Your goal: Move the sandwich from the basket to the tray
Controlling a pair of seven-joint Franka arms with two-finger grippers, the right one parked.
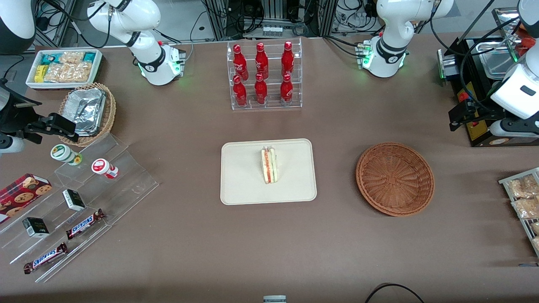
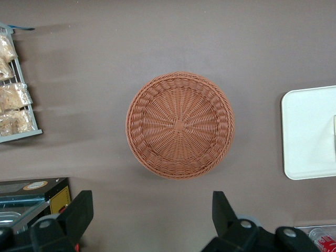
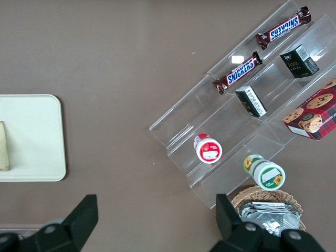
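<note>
The sandwich [image 1: 269,165] stands on its edge on the cream tray [image 1: 236,185] at the table's middle, with its red and green filling facing up. Beside the tray, toward the working arm's end, sits the reddish-brown wicker basket [image 1: 395,179] with nothing in it. My left gripper [image 1: 461,113] hangs high over the table, farther from the front camera than the basket and apart from it. In the left wrist view the gripper [image 2: 151,197] is open and holds nothing, with the basket [image 2: 179,125] below it and the tray's corner [image 2: 307,136] at the frame's edge.
A black appliance [image 1: 484,126] stands right beside the gripper. A wire rack of snack packets [image 1: 524,202] lies at the working arm's end of the table. A clear rack of red bottles [image 1: 264,75] stands farther from the front camera than the tray. Acrylic steps with candy bars [image 1: 84,198] lie toward the parked arm's end.
</note>
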